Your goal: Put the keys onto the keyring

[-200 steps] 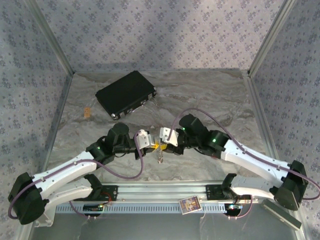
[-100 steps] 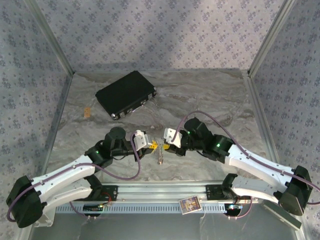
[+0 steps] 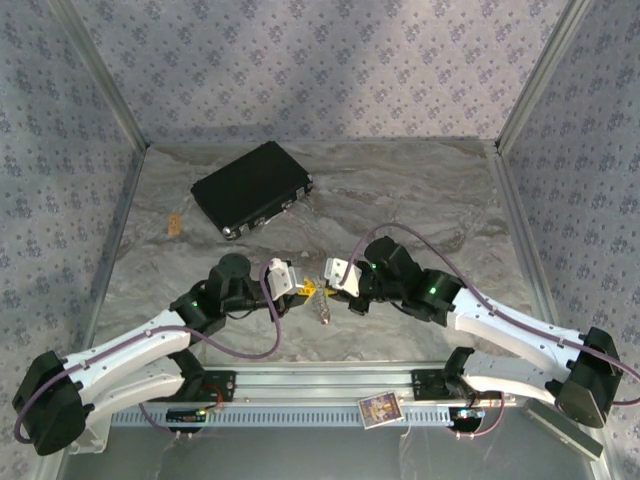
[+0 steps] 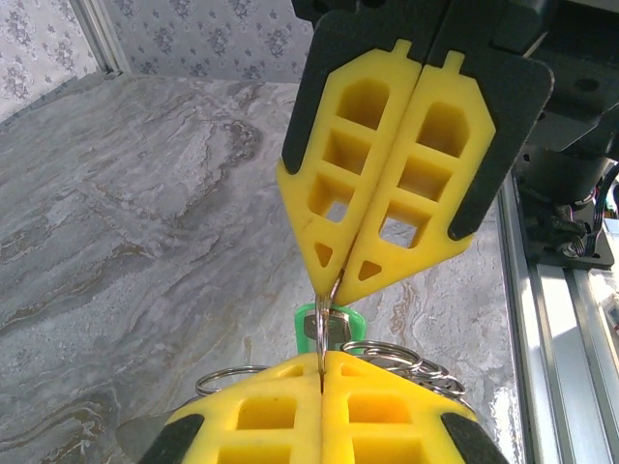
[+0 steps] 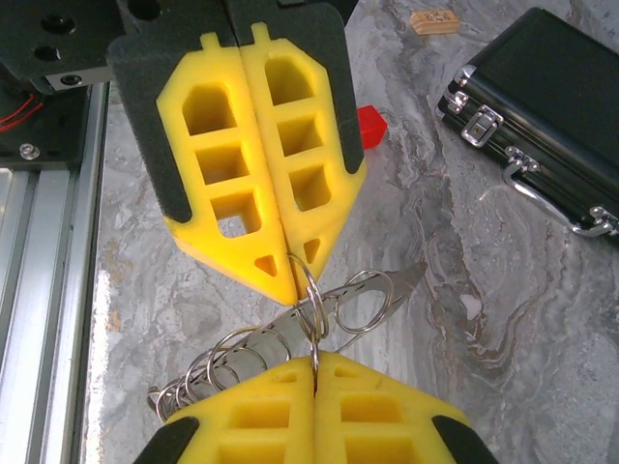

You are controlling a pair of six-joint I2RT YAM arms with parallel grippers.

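Both grippers meet at the table's middle, tip to tip. My left gripper [image 3: 305, 291] [image 4: 321, 356] is shut on a thin silver keyring [image 4: 334, 314] [image 5: 311, 300]. My right gripper [image 3: 328, 288] [image 5: 314, 360] is shut on the same keyring from the opposite side. In the left wrist view, a green-headed key [image 4: 311, 329] hangs right at the keyring, between the two pairs of yellow fingertips [image 4: 387, 261]. A metal strip [image 5: 392, 282] strung with several more rings [image 3: 322, 312] dangles below the grip. Other keys are out of view.
A flat black case [image 3: 252, 188] [image 5: 542, 106] lies at the back left. A small tan block [image 3: 175, 224] [image 5: 432, 19] sits near the left wall. A red block [image 5: 370, 124] lies behind the left gripper. The aluminium rail [image 3: 320, 385] runs along the near edge.
The right gripper has closed its jaws on the keyring and shifted slightly left toward the left gripper. The left gripper stayed shut and kept still.
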